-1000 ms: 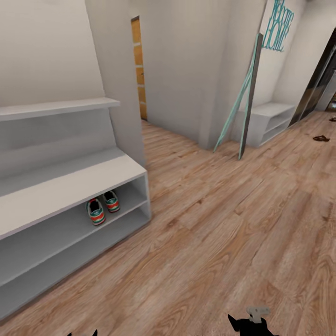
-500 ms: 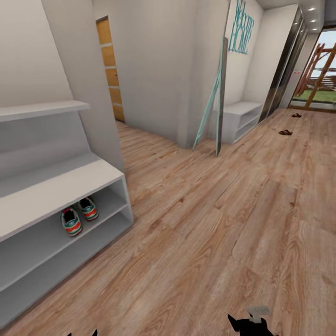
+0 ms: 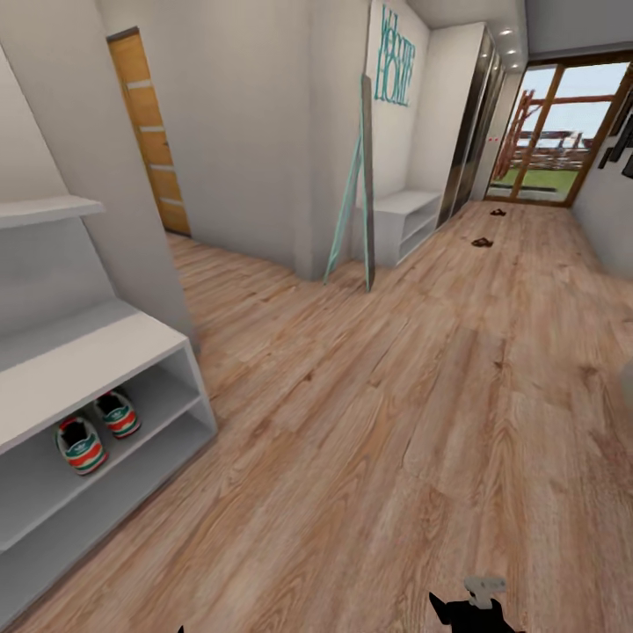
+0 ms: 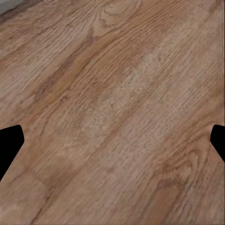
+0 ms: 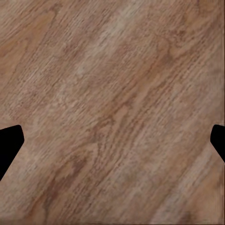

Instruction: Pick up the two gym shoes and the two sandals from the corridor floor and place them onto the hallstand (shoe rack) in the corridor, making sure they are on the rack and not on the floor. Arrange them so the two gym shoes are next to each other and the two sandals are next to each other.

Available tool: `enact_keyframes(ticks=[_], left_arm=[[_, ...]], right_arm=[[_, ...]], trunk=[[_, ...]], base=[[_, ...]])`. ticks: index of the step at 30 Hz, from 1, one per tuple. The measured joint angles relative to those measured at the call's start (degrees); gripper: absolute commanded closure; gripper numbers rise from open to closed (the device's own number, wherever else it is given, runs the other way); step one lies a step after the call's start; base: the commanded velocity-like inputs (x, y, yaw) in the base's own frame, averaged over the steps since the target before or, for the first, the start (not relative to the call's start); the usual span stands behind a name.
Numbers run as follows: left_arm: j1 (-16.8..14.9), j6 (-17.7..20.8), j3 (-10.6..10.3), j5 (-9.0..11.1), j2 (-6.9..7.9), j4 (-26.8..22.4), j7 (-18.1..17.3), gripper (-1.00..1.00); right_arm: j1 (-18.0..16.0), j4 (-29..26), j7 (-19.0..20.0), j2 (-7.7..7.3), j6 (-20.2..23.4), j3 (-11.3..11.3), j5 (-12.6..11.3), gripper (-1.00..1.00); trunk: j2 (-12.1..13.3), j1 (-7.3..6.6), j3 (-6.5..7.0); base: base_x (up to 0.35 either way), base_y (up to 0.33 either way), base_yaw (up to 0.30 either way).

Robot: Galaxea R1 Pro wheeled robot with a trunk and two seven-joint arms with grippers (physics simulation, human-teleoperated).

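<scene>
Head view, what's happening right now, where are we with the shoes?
The two gym shoes sit side by side on the upper low shelf of the hallstand. The two sandals lie apart on the corridor floor far down the hall, near the glass door. Both grippers are open and empty: the left gripper and right gripper have only floor planks between their fingers.

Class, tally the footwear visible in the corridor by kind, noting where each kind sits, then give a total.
Gym shoes: 2, on the rack
Sandals: 2, on the floor
Total: 4
</scene>
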Motion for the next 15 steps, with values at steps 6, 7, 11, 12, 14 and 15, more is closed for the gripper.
enact_keyframes(ticks=[6,7,11,12,14,15], left_arm=[[0.0,0.0,0.0,-0.1,-0.04,0.1,-0.1,-1.0],[0.0,0.0,0.0,-0.1,-0.03,0.1,-0.1,-1.0],[0.0,-0.1,0.0,-0.2,-0.03,0.1,-0.1,-1.0],[0.0,-0.1,0.0,-0.2,-0.02,0.1,-0.1,-1.0],[0.0,-0.1,0.0,-0.1,-0.02,0.1,-0.1,-1.0],[0.0,-0.1,0.0,-0.1,-0.02,0.1,-0.1,-1.0]], right_arm=[[0.0,0.0,0.0,0.0,0.0,0.0,0.0,-1.0],[0.0,0.0,0.0,0.0,0.0,0.0,0.0,-1.0],[0.0,0.0,0.0,0.0,0.0,0.0,0.0,-1.0],[0.0,0.0,0.0,0.0,0.0,0.0,0.0,-1.0],[0.0,0.0,0.0,0.0,0.0,0.0,0.0,-1.0],[0.0,0.0,0.0,0.0,0.0,0.0,0.0,-1.0]], trunk=[[0.0,0.0,0.1],[0.0,0.0,0.11],[0.0,0.0,0.11],[0.0,0.0,0.12],[0.0,0.0,0.12],[0.0,0.0,0.12]], base=[[0.0,0.0,-0.3],[0.0,0.0,-0.3],[0.0,0.0,-0.3],[0.0,0.0,-0.3],[0.0,0.0,-0.3],[0.02,0.0,-0.3]])
